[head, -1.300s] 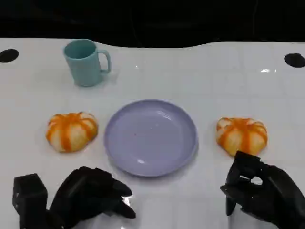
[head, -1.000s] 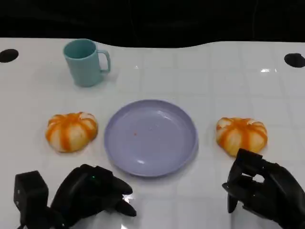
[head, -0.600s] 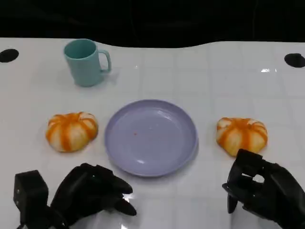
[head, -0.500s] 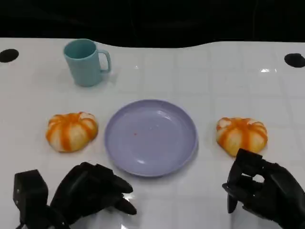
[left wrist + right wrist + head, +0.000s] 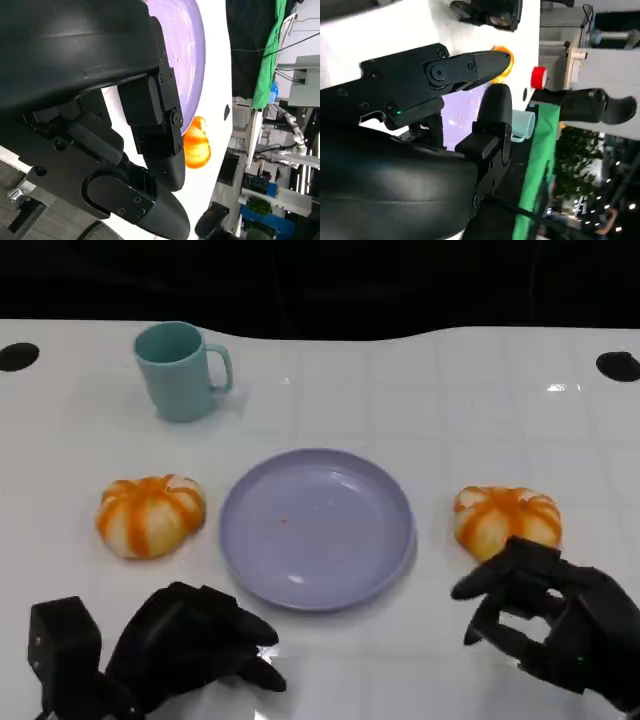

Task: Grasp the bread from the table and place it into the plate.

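At the table's near right edge, right hand (image 5: 545, 625) is just starting to open its fingers (image 5: 478, 584), empty, beside the right bread (image 5: 506, 522) still outside the plate (image 5: 316, 527); grasp looks imminent.

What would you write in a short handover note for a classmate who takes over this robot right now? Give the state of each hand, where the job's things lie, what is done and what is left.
Left hand: low at the table's near edge, fingers curled, holding nothing.
Right hand: fingers partly curled, opening, holding nothing, just on the near side of the right bread.
Left bread: on the table beside the plate, untouched.
Plate: in the middle between the two breads, nothing in it.
Teal mug: behind the left bread, no part of the job.
Done: nothing placed yet.
Left: grasp a bread, probably the right one first, lift it, set it in the plate.
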`<action>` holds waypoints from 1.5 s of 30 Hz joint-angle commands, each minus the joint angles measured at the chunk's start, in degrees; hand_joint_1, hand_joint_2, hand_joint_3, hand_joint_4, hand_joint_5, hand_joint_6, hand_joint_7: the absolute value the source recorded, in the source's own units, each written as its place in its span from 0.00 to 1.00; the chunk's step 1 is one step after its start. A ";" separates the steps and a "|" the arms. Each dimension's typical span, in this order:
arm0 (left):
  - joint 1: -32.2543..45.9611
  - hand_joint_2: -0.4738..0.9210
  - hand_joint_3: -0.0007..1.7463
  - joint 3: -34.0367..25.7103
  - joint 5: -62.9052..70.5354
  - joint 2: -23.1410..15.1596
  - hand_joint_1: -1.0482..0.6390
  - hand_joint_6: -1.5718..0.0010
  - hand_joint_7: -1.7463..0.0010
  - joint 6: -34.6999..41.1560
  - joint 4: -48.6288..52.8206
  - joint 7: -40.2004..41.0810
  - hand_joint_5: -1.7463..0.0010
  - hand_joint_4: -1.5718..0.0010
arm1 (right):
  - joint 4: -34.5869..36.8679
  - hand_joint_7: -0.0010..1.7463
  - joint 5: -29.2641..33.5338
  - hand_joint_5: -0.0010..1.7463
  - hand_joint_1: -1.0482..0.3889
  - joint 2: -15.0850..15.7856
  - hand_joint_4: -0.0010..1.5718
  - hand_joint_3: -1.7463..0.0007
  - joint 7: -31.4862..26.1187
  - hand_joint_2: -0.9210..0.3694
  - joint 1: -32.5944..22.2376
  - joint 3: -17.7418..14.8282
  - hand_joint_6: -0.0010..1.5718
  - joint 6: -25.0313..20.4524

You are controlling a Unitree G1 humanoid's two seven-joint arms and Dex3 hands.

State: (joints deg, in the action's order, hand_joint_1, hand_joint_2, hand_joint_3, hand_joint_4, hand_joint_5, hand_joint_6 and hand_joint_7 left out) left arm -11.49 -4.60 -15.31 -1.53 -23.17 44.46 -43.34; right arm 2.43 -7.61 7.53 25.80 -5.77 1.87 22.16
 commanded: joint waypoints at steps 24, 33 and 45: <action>1.33 0.88 0.00 0.22 0.26 -0.27 0.00 0.00 0.99 0.36 -1.77 0.62 0.86 0.00 | -2.54 0.00 44.11 0.27 0.32 14.19 0.03 1.00 -25.29 0.04 4.29 -3.05 0.16 6.85; 0.89 0.88 0.00 0.04 0.32 -0.35 0.00 0.00 0.99 0.68 -1.50 0.88 0.87 0.00 | -2.57 0.01 57.48 0.31 0.31 16.77 0.00 1.00 -29.46 0.05 7.81 2.03 0.17 -1.02; 0.81 0.89 0.00 0.05 0.52 -0.36 0.00 0.00 0.98 0.40 -1.42 1.10 0.86 0.00 | 9.17 0.02 60.59 0.33 0.31 17.00 0.05 1.00 -33.62 0.07 16.89 9.79 0.21 -5.81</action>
State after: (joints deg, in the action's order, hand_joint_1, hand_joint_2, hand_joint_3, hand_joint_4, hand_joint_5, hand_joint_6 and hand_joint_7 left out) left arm -10.58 -4.43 -15.06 -1.08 -22.82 43.18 -42.65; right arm 9.34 52.57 23.53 -6.32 9.28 10.54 17.32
